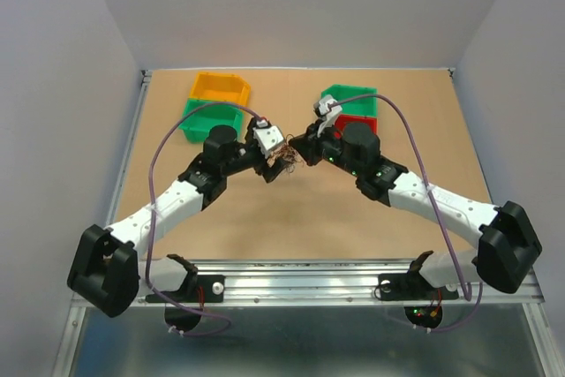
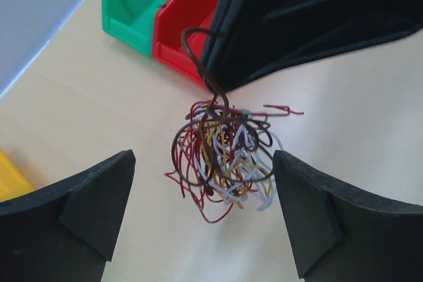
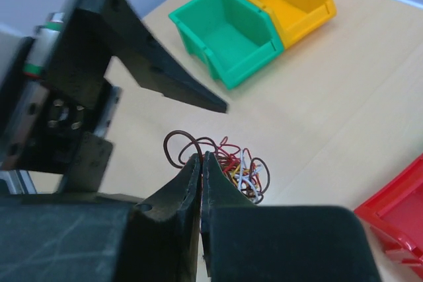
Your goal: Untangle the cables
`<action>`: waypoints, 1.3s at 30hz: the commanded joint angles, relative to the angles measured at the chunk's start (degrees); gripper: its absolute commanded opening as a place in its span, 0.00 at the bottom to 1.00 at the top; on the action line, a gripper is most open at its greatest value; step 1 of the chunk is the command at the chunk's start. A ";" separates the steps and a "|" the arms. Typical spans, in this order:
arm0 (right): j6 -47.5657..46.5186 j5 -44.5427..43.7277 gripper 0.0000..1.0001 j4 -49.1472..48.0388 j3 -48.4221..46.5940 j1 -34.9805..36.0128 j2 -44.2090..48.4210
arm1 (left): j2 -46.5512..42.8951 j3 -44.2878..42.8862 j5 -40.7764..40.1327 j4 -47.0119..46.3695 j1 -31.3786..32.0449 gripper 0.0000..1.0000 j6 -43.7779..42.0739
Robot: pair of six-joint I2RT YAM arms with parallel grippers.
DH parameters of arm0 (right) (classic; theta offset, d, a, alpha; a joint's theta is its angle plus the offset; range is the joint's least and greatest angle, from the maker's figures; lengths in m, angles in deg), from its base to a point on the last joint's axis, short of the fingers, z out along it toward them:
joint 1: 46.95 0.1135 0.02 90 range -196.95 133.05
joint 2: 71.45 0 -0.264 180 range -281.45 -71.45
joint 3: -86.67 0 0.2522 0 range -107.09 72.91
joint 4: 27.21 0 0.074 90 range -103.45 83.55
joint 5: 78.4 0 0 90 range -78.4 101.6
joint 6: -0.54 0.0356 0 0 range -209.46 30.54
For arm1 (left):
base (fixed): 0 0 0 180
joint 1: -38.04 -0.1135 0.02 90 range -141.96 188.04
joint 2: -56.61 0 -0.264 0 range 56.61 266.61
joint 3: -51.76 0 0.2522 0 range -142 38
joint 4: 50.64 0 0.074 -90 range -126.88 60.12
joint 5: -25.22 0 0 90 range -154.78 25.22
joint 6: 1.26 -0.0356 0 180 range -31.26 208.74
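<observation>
The cables (image 1: 284,163) are a small wad of thin brown, red, yellow and pale wires at the table's middle. My right gripper (image 1: 298,149) is shut on a brown wire loop at the top of the wad; in the right wrist view the closed tips (image 3: 201,160) pinch that loop, with the wad (image 3: 239,170) just beyond. In the left wrist view the wad (image 2: 225,156) hangs under the right gripper's black fingers (image 2: 297,24). My left gripper (image 2: 203,160) is open, one finger on each side of the wad, touching nothing. It also shows in the top view (image 1: 270,170).
A yellow bin (image 1: 221,87) and a green bin (image 1: 212,119) stand behind the left arm. A green bin (image 1: 349,94) and a red bin (image 1: 357,123) stand behind the right gripper, close to it. Grey walls enclose the table.
</observation>
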 commanded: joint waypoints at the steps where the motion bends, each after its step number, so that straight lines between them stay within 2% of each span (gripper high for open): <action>1: -1.69 3.65 0.01 -0.08 -5.71 0.53 3.49 | 9.01 -8.54 -0.34 -2.47 0.66 0.79 2.76; 3: -2.39 2.78 0.01 -0.16 -5.89 0.62 4.81 | 12.37 -13.10 0.55 0.87 1.36 0.67 3.64; 4: -2.40 1.64 0.01 -0.16 -5.72 0.53 6.29 | 14.39 -13.82 0.21 1.23 1.45 0.49 3.82; 6: -2.74 -0.65 0.00 -0.34 -5.02 0.53 7.80 | 14.85 -14.27 -0.67 0.27 1.54 0.44 4.52; 7: -2.75 -1.53 0.01 -0.69 -4.75 0.62 9.11 | 15.02 -14.27 -1.81 -0.52 1.54 0.30 4.78; 8: -2.75 -3.02 0.01 -0.87 -4.05 0.62 9.91 | 14.94 -14.36 -2.34 -0.79 1.62 0.23 4.96; 13: -1.69 -7.50 0.00 -4.37 0.50 0.53 14.74 | 15.46 -11.56 -6.11 -2.36 1.54 0.20 4.70; 14: -1.69 -8.65 0.00 -5.08 1.83 0.53 16.05 | 15.38 -10.68 -7.34 -3.85 1.54 0.08 4.09; 15: -1.69 -9.61 0.01 -5.61 2.80 0.62 16.33 | 15.38 -9.19 -8.66 -4.39 1.45 0.00 3.39; 16: -1.61 -10.76 0.01 -5.61 3.68 0.53 16.42 | 15.03 -8.56 -11.37 -4.74 1.45 0.00 2.68; 18: -1.26 -12.78 0.01 -4.83 5.44 0.62 15.55 | 14.50 -7.42 -11.75 -5.62 0.84 0.00 2.33; 22: 0.15 -13.31 0.01 -3.68 7.11 0.53 14.39 | 12.92 -8.03 -5.77 -1.59 0.48 0.02 1.10; 23: 0.41 -13.58 0.01 -4.90 7.55 0.62 14.83 | 12.57 -7.94 -3.86 -0.71 0.57 0.20 0.92; 24: 1.03 -14.19 0.00 -6.13 9.03 0.62 15.36 | 11.96 -6.98 -3.84 -1.05 0.57 0.26 0.75; 25: 1.12 -14.28 0.01 -7.10 9.66 0.62 16.75 | 10.73 -6.37 -3.32 -1.49 0.57 0.39 0.57; 26: 1.21 -14.11 0.01 -7.80 10.10 0.62 17.29 | 10.11 -5.75 -2.44 -1.75 0.57 0.44 -0.13; 29: 0.94 -13.76 0.01 -7.90 11.07 0.62 18.70 | 7.47 -3.90 2.91 -1.49 0.57 0.53 -2.59; 34: 0.24 -14.90 0.07 -2.74 10.29 0.62 17.92 | 4.92 -2.49 7.56 -2.02 0.48 0.54 -3.29; 39: -1.07 -15.43 0.06 -3.50 10.89 0.62 17.56 | 6.32 -3.81 12.50 2.45 0.57 0.68 -5.93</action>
